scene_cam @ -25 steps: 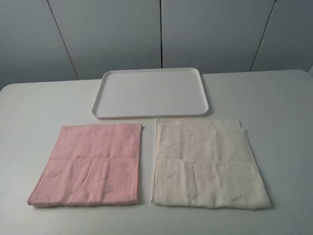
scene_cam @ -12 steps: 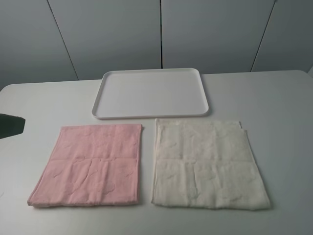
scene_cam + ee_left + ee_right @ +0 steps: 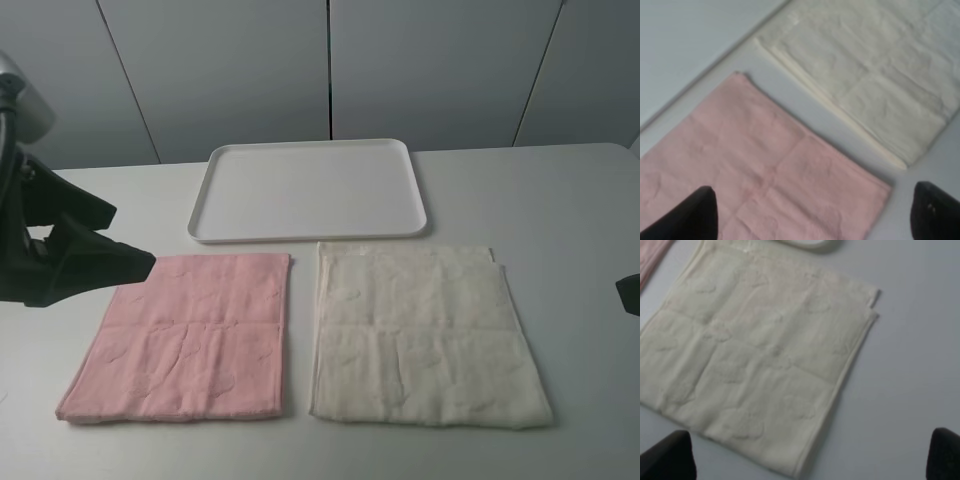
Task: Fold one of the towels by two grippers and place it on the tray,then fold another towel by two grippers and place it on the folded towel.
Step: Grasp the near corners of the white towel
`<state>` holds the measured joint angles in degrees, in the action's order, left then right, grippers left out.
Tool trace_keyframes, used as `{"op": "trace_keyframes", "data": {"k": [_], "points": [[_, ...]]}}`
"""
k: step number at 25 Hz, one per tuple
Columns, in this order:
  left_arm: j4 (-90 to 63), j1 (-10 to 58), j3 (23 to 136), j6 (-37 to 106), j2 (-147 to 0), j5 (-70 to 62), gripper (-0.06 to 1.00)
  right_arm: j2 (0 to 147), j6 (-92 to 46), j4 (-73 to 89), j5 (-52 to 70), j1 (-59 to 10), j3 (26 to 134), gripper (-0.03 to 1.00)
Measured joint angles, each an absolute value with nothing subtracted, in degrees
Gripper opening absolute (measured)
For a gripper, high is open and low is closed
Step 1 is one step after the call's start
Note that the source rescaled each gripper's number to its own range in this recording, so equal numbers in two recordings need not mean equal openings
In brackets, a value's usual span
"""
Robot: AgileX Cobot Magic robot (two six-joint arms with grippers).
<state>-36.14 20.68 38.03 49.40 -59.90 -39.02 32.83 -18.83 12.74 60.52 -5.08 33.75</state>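
A pink towel (image 3: pixel 190 335) lies flat on the table at front left; it also shows in the left wrist view (image 3: pixel 750 175). A cream towel (image 3: pixel 420 330) lies flat at front right, also in the right wrist view (image 3: pixel 755 360) and the left wrist view (image 3: pixel 865 70). The white tray (image 3: pixel 310 232) stands empty behind them. My left gripper (image 3: pixel 120 262) hovers at the pink towel's far left corner, open, fingertips (image 3: pixel 695 215) wide apart. My right gripper (image 3: pixel 630 292) is just inside the right edge of the view, open, fingertips (image 3: pixel 667 457) spread above the cream towel's side.
The white table (image 3: pixel 560 200) runs around the towels and tray. Grey wall panels stand behind the table's far edge. The tray's corner (image 3: pixel 805 244) shows at the edge of the right wrist view.
My left arm has swung in from the left edge to the pink towel's far left corner. My right gripper has just come into view at the right edge. Towels and tray have not moved.
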Motion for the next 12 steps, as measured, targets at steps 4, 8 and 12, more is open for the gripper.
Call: {"op": "trace_keyframes", "data": {"k": [4, 8, 12], "points": [[-34.1, 29.3, 41.6, 49.4, -68.8, -36.5, 0.99, 35.1, -20.9, 12.7, 60.4, -5.1, 33.7, 1.00], [-32.3, 36.5, 46.4, 49.4, -78.0, -36.2, 0.99, 36.7, -22.4, 12.7, 60.3, -5.1, 33.7, 1.00], [-27.6, 43.9, 52.1, 48.7, -86.8, -36.3, 0.99, 37.4, -23.8, 12.6, 60.2, -5.1, 33.7, 1.00]]}}
